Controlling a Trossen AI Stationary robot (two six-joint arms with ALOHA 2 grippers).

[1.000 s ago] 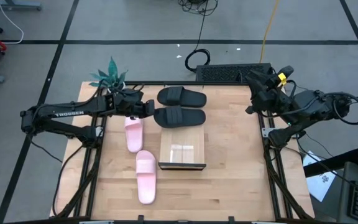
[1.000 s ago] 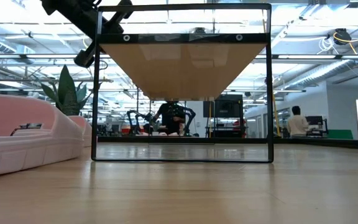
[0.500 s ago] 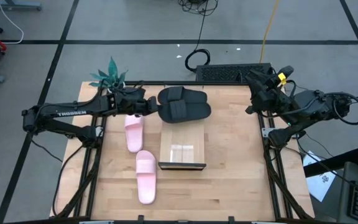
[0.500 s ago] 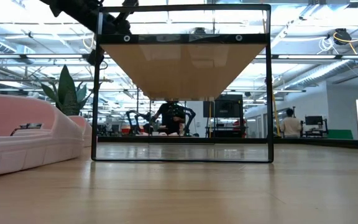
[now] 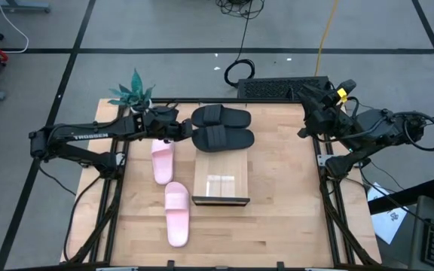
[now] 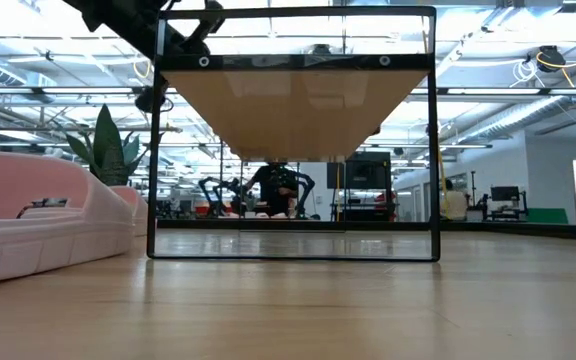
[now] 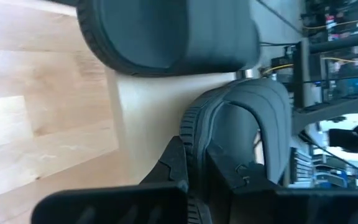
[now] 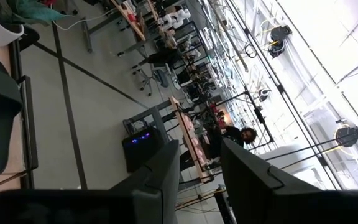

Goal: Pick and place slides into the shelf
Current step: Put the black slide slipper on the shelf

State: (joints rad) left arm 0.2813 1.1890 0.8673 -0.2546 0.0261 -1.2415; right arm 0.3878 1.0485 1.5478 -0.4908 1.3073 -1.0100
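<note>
Slides: my left gripper (image 5: 187, 134) is clamped on a black slide's (image 5: 223, 138) edge, centre of frame just above the shelf (image 5: 221, 179). Next I'd let it go beside the other black slide. Right gripper (image 5: 310, 96) waits upper right, fingers parted.

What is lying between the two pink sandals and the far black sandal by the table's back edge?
In the high view, the other black slide lies there, held at its end by the left gripper, over the back part of the shelf.

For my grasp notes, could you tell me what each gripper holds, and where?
The left gripper is shut on a black slide, gripping its sole edge. The right gripper holds nothing.
</note>
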